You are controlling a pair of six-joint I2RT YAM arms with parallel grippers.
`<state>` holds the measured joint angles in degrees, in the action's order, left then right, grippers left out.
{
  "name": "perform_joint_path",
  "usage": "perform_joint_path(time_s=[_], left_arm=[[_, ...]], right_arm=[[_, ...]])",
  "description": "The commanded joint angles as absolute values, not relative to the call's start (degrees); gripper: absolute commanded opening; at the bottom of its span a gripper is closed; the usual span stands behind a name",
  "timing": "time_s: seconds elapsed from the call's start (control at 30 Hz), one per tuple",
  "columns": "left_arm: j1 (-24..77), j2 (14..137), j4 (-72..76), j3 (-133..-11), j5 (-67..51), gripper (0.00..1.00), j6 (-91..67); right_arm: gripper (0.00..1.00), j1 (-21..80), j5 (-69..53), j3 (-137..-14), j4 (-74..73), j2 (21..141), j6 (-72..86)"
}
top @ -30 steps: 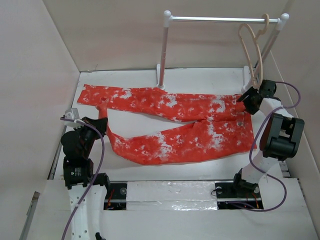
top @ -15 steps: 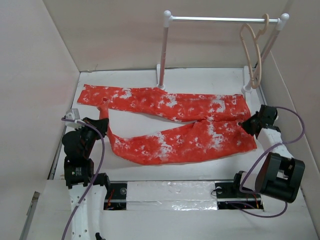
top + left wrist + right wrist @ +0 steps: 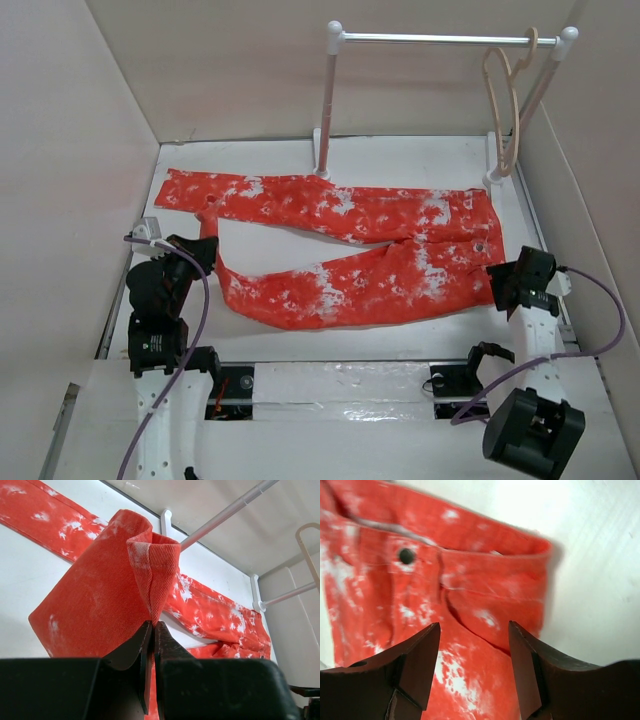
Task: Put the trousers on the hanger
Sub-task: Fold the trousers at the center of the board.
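The orange-red trousers [image 3: 350,250] lie spread on the white table, waist at the right and both legs running left. My left gripper [image 3: 205,243] is shut on the hem of the near leg, and that cloth stands up in a fold [image 3: 145,570] right above its tips [image 3: 152,626]. My right gripper [image 3: 497,278] hovers open over the near right corner of the waist [image 3: 485,595], close to the dark button [image 3: 406,556], with nothing between its fingers [image 3: 475,630]. The pale beige hanger [image 3: 503,100] hangs by its hook from the rail at the back right.
A white rack with a metal rail [image 3: 435,39] stands at the back, one post [image 3: 327,100] behind the far leg and the other in the right corner. White walls close in the table on the left, back and right. The arm bases sit along the near edge.
My right arm has drawn back from the hanger's foot at the back right toward the near edge, ending over the waist's near corner. The left gripper and the trousers have stayed put.
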<state>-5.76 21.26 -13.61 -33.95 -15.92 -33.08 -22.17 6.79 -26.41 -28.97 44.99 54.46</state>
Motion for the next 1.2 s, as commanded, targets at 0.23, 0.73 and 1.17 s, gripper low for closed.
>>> perform_joint_path(time_s=[0.23,0.73,1.17], left_arm=[[-3.1,22.8,-15.2,-43.1,-6.9,0.00,-32.2],[-3.1,23.1,-18.0,-49.4,-0.5,0.00,-31.9],[-3.1,24.0,-16.0,-46.8,3.2,0.00,-30.9]], right_arm=[[0.59,-17.5,11.1,-27.1,-34.0,57.2,69.1],[0.61,-17.2,15.6,-30.1,-36.5,56.9,67.5],[0.00,-15.4,14.2,-31.5,-33.0,62.2,63.7]])
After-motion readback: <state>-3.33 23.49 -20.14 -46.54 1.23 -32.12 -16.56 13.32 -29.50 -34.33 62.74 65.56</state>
